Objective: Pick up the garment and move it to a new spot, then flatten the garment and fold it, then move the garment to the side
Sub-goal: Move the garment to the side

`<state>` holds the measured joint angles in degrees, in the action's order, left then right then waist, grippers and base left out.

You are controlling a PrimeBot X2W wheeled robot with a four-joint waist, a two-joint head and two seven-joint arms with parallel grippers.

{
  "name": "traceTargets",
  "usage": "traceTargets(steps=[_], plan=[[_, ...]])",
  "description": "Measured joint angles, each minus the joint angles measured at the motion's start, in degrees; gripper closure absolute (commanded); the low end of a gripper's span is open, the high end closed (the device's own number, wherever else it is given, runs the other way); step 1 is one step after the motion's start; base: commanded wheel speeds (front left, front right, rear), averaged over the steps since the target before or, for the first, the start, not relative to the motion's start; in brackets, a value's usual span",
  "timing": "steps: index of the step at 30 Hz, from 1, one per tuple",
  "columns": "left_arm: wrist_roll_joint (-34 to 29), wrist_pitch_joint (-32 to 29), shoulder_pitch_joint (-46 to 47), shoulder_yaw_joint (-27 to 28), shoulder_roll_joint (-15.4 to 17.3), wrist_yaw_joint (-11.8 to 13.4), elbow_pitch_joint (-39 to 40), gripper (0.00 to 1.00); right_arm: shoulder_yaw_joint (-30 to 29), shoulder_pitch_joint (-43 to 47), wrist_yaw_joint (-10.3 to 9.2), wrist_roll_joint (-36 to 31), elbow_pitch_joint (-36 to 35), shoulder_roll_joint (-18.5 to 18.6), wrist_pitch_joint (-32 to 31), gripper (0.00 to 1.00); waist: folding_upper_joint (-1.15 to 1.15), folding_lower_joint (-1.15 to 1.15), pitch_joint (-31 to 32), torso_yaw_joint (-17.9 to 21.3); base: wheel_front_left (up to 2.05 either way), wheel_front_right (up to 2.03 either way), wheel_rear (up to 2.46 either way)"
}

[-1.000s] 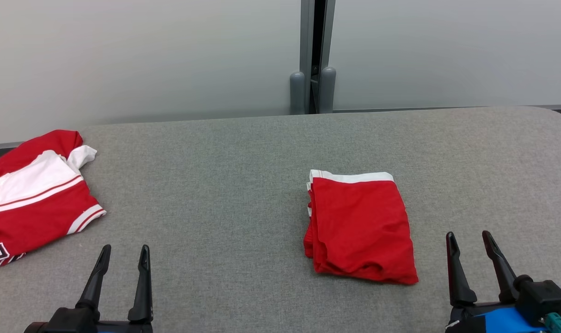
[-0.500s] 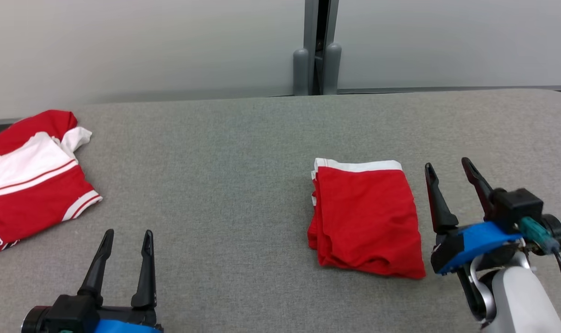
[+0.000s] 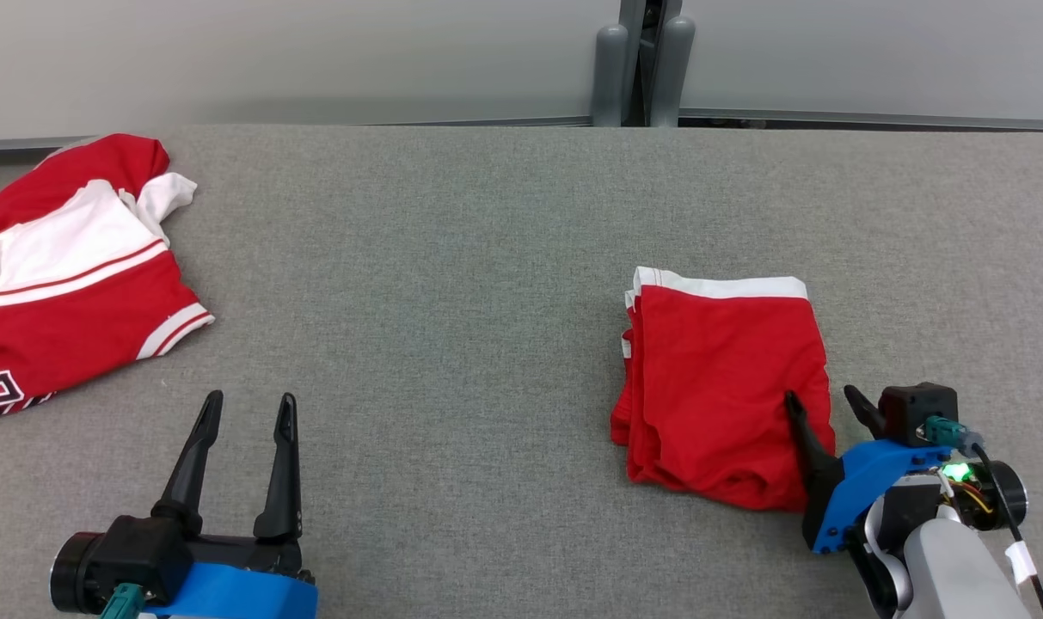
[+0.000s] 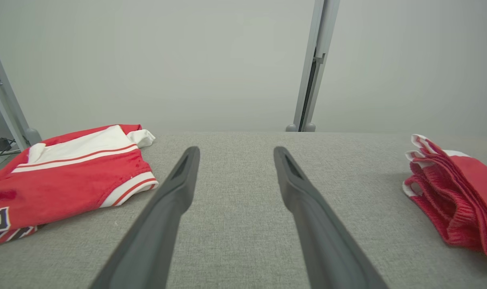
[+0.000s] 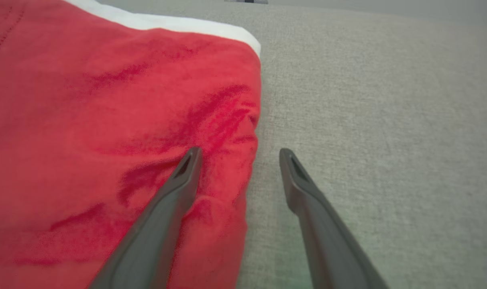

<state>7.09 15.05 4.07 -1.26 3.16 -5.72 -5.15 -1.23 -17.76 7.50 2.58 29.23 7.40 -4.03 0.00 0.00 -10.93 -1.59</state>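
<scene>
1. The right gripper [image 3: 819, 397] is open, with its two dark fingers spread wide and nothing gripped between them.
2. It stands at the right side of the folded red garment [image 3: 719, 378], close to the near right corner of that garment.
3. In the right wrist view the right gripper [image 5: 239, 151] straddles the garment's edge. One finger is over the red cloth [image 5: 106, 100] and the other is over the bare grey surface [image 5: 388, 120].
4. I cannot tell whether the finger over the cloth touches it or is only just above it.
5. The garment lies on the right half of the surface [image 3: 452, 258], well away from the far edge. It is folded into a rough rectangle, with a white band along its far side and the stacked layers showing on its left side.
6. The left gripper [image 3: 252, 397] is also open and empty. It is low over the near left part of the surface, with its fingers pointing toward the far edge.
7. In the left wrist view the left gripper [image 4: 236, 149] is well apart from the garment [image 4: 464, 188], which lies off to its right.
8. A red and white jersey [image 3: 65, 284] lies crumpled at the far left corner of the surface, with a black and white print at its near end. It also shows in the left wrist view [image 4: 66, 172].
9. Behind the far edge there is a pale wall with a grey post [image 3: 641, 52].
</scene>
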Motion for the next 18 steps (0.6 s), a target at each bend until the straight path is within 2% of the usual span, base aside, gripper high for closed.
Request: traceTargets(steps=[12, 13, 14, 15, 18], plan=[[0.35, 0.0, 1.31, -0.3, -0.12, 0.0, -0.44, 0.0, 2.83, -4.28, -0.02, 2.38, 8.46, -0.37, -0.65, 0.0, 0.0, 0.0, -0.92, -0.57, 0.0, 0.0, 0.0], [0.36, 0.0, 1.36, -0.33, -0.13, 0.0, -0.45, 0.0, 3.03, -4.6, -0.02, 2.86, 8.9, -0.32, -0.91, 0.41, 0.0, 0.0, -0.98, -0.61, 0.0, 0.0, 0.0], [0.38, 0.0, 1.37, -0.35, -0.14, 0.0, -0.45, 0.0, 3.35, -4.83, -0.02, 3.27, 9.32, -0.15, -1.03, 0.68, 0.0, 0.0, -1.03, -0.66, 0.0, 0.0, 0.0], [0.43, 0.0, 1.37, -0.34, -0.15, 0.0, -0.45, 0.0, 3.66, -5.04, -0.02, 3.77, 9.6, 0.03, -1.05, 1.0, 0.0, 0.0, -1.09, -0.7, 0.0, 0.0, 0.0], [0.45, 0.0, 1.37, -0.25, -0.19, 0.02, -0.41, 0.0, 4.24, -5.52, 0.01, 5.72, 10.25, 0.25, -0.71, 1.0, 0.0, 0.0, -1.21, -0.63, 0.0, 0.0, 0.0]])
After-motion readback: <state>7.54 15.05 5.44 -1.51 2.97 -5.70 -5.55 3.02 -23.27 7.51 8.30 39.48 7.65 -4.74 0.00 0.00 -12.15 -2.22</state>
